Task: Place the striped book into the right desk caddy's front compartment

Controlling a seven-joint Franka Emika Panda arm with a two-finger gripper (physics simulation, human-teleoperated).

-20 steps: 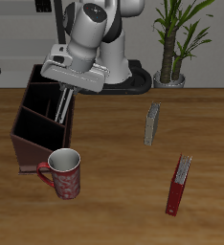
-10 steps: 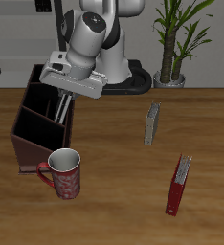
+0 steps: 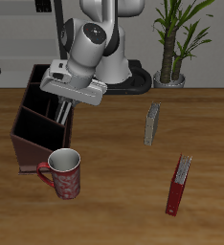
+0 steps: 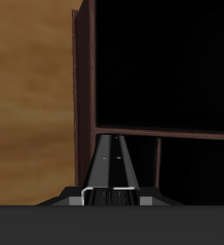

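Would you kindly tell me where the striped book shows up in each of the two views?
Exterior view: the striped book hangs tilted beneath the tool, partly inside the right desk caddy.
Wrist view: the striped book runs lengthwise away from the camera into the caddy.
Shared landmark: the caddy's reddish-brown wall.

Striped book [image 4: 114,165] edge-on, partly inside right desk caddy [image 4: 83,77], wooden table [image 4: 28,96] beside

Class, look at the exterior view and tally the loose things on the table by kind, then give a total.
Books: 3: striped book held in the claw partly inside the desk caddy, grey-olive book, red book
Mugs: 1
Desk caddies: 1
Total: 5
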